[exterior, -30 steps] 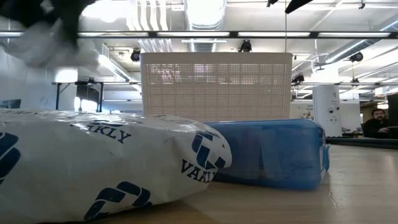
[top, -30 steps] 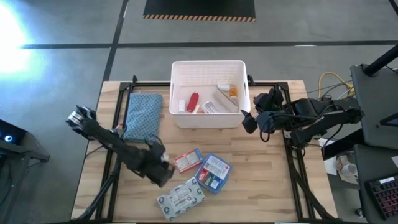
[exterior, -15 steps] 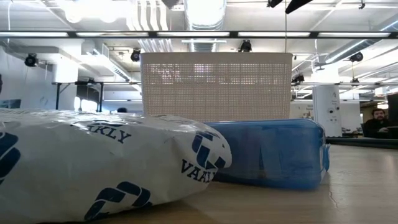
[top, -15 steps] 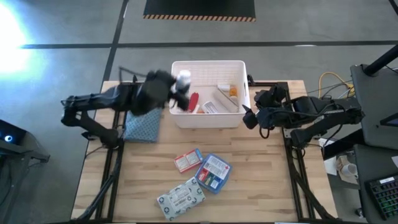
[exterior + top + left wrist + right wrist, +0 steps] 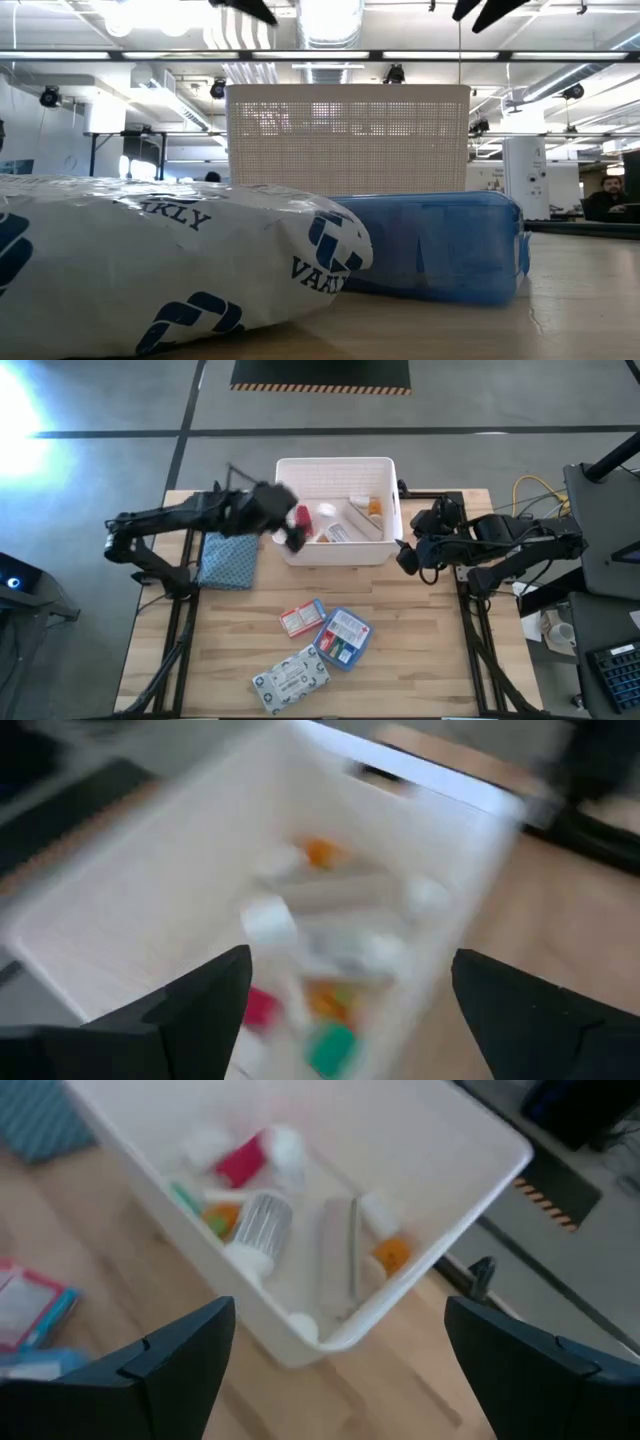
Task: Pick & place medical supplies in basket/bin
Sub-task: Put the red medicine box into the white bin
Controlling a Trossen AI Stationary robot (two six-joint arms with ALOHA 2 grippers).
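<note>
The left gripper [image 5: 291,530] hangs over the left edge of the white bin [image 5: 336,467] at the table's far edge, fingers spread wide and holding nothing. The right gripper [image 5: 404,552] waits by the bin's right side, fingers apart and empty. Bottles and a red tube [image 5: 240,1162] lie in the bin; three packets [image 5: 322,645] remain near the table's front edge.
</note>
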